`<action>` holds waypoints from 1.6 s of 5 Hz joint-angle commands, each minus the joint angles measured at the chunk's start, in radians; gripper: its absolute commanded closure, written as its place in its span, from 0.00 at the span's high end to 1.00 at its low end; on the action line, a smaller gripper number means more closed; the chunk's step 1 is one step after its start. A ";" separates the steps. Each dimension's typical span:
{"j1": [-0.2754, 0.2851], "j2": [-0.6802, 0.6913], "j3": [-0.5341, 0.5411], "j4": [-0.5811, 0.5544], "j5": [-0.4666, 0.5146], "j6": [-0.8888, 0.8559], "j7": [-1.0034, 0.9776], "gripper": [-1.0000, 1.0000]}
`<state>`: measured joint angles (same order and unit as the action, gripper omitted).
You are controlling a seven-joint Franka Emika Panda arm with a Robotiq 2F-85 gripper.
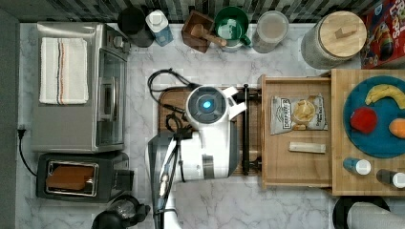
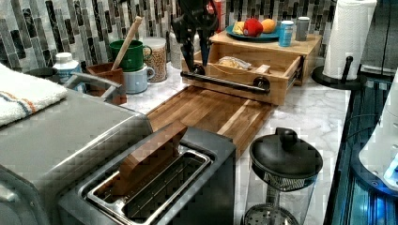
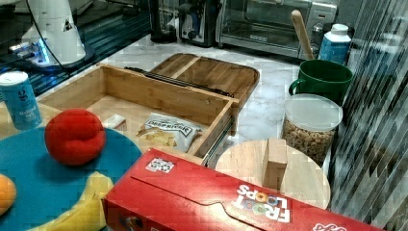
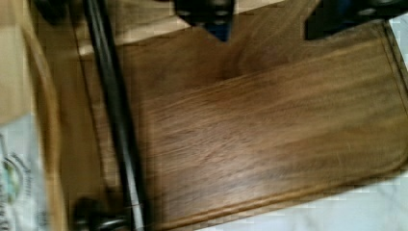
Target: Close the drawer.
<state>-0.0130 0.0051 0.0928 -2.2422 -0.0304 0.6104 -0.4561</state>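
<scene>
1. The drawer [image 1: 296, 162] stood pulled out from under the light-wood top [image 1: 339, 143], toward the top view's left, its front wall reaching over the edge of the brown wooden tray [image 1: 172, 102].
2. Its black bar handle [image 1: 245, 129] ran along that front, held off the wood by two round posts, as the left view showed.
3. Inside the drawer lay a chip bag [image 1: 299, 114] and, apart from it, a small pale bar [image 1: 307, 147].
4. The gripper [image 2: 197, 58] hung over the tray just beside the handle, near the handle's far end in the left view.
5. Its two dark fingers [image 2: 188, 56] pointed down with a clear gap between them, partly open and holding nothing.
6. In the wrist view both finger ends [image 4: 219, 19] stood over the dark tray wood, with the handle off to one side and not between them.
7. A blue plate [image 1: 377, 143] carrying a banana [image 1: 384, 93] and a red fruit [image 1: 364, 119] sat on the top above the drawer.
</scene>
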 commanded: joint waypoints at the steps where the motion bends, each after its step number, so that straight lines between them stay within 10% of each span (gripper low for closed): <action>1: 0.017 0.003 0.007 -0.111 -0.107 0.160 -0.187 0.00; 2: -0.129 0.025 0.116 -0.124 -0.174 0.212 -0.219 0.00; 8: -0.247 0.102 0.006 -0.082 -0.284 0.352 -0.371 0.00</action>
<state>-0.2539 0.1078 0.1349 -2.4043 -0.2300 0.9331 -0.7290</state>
